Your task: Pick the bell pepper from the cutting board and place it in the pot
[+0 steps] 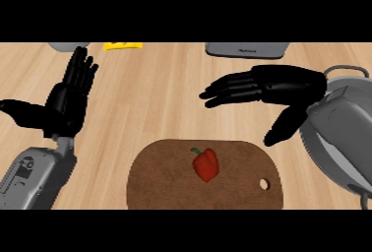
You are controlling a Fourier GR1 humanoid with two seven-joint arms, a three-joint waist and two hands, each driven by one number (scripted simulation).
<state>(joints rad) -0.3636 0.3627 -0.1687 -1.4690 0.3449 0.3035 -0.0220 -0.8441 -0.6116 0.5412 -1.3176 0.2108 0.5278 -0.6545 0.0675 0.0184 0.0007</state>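
A red bell pepper [206, 165] with a green stem lies on the brown cutting board [163, 184] near the counter's front edge. My right hand [280, 87] hovers above and behind the board, fingers spread toward the left and thumb hanging down, open and holding nothing. It is apart from the pepper. The grey pot [335, 142] stands at the right edge, partly hidden by my right forearm. My left hand [67, 98] rests open at the left, fingers pointing up, far from the board.
A grey appliance [245, 49] sits at the back centre-right. A yellow object [122, 46] and another grey item [69, 46] lie at the back left. Bare wooden counter lies between the hands.
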